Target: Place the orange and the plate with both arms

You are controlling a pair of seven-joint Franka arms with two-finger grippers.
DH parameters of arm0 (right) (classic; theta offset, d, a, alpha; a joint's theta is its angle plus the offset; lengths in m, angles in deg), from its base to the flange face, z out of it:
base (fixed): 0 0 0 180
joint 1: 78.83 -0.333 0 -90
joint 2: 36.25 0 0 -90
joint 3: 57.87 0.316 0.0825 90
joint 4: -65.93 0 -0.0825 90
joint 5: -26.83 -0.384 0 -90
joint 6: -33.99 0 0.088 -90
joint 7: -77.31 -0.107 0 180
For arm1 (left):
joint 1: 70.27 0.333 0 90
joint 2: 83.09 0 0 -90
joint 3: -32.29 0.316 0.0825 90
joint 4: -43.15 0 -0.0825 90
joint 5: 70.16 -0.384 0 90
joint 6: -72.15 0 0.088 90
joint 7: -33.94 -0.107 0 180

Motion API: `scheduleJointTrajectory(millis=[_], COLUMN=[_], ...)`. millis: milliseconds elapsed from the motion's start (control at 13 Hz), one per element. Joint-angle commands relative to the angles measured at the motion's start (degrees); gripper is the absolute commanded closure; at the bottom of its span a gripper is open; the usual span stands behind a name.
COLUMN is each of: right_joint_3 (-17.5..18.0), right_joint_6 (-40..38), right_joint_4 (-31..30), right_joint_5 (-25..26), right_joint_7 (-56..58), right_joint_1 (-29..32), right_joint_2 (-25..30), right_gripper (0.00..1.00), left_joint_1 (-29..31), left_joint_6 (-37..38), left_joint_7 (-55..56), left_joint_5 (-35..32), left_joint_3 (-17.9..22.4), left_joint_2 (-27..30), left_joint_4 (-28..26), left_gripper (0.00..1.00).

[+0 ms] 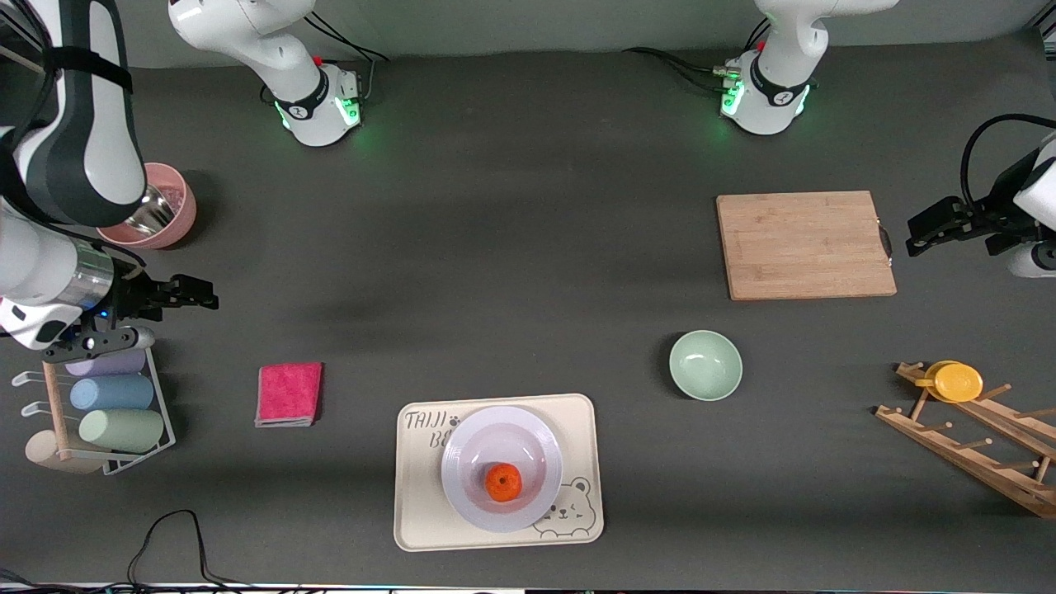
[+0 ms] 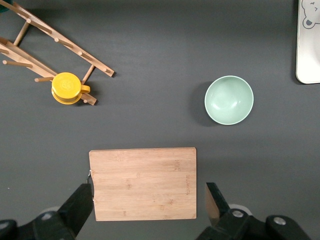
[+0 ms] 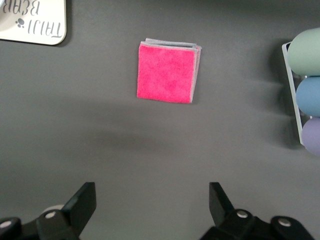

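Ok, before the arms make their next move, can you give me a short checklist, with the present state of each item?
1. Orange lies in the plate: ok.
2. Plate rests on the bear tray, inside its edges: ok.
3. Left gripper is open and holds nothing, over the cutting board: ok.
4. Right gripper is open and holds nothing, over bare table near the pink cloth: ok.
5. Both grippers are well away from the plate and orange: ok.
6. Mint bowl stands apart from the tray: ok.
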Motion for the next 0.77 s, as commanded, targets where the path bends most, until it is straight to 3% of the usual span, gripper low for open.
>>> scheduleJointTrajectory(millis=[0,695], right_joint_3=[-0.13,-0.57], right_joint_6=[-5.43,-4.29], right_joint_4=[3.83,4.64], right_joint_5=[3.87,3.27], right_joint_7=[-0.26,-1.14], right_joint_1=[-0.55,0.34], right_joint_2=[0.04,0.47], right_gripper=[0.00,0.00], left_joint_1=[-0.66,-0.66], left_joint_6=[-0.77,-0.68], left_joint_7=[-0.58,-0.58], left_joint_5=[0.50,0.50], left_joint_3=[0.58,0.49], left_joint_2=[0.47,0.47], left_joint_4=[-0.60,-0.34], left_gripper=[0.00,0.00])
